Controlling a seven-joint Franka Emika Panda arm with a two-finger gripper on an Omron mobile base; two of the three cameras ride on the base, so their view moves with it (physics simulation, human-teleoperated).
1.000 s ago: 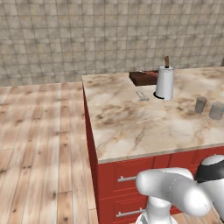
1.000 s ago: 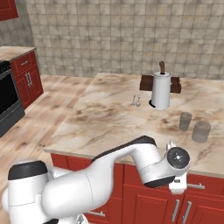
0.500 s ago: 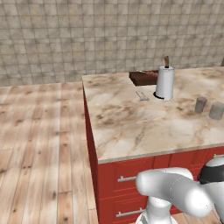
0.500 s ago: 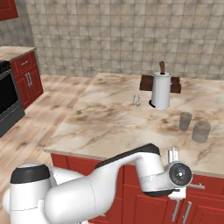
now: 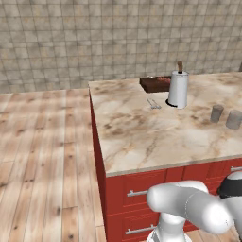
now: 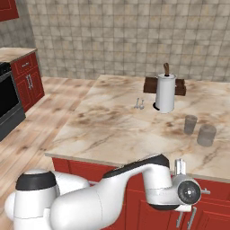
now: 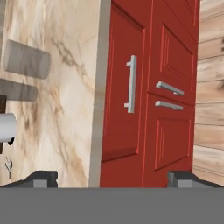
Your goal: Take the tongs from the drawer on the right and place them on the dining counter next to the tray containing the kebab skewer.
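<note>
The tool (image 7: pixel 112 177) has its 2 dark fingertips (image 7: pixel 41 178) spread wide apart with nothing between them, and it looks along the red cabinet front of the dining counter (image 5: pixel 142 137), rolled so that the marble top runs up the left of the hand view. Straight ahead of it is a closed drawer front (image 7: pixel 124 87) with a long silver handle (image 7: pixel 131 84), and beside that 2 further fronts with shorter handles (image 7: pixel 169 88). In the right base view the tool's hand sits in front of the top drawer, at about the height of the near edge of the counter. The beige, brown-veined top carries 2 grey tumblers (image 6: pixel 198 130) near its right side, standing close together. Farther back an upright white paper towel roll (image 6: pixel 165 92) stands just in front of the tray (image 6: pixel 152 84), a dark brown wooden one at the far edge; reddish pieces in it may be the kebab skewer, though they are too small to tell. A small silvery utensil (image 6: pixel 139 104) lies just left of the roll. Around the counter are a pale wooden plank floor (image 5: pixel 42 156), a beige tiled wall (image 5: pixel 94 38), and red wall cabinets with a dark oven (image 6: pixel 9 105) at the left.
</note>
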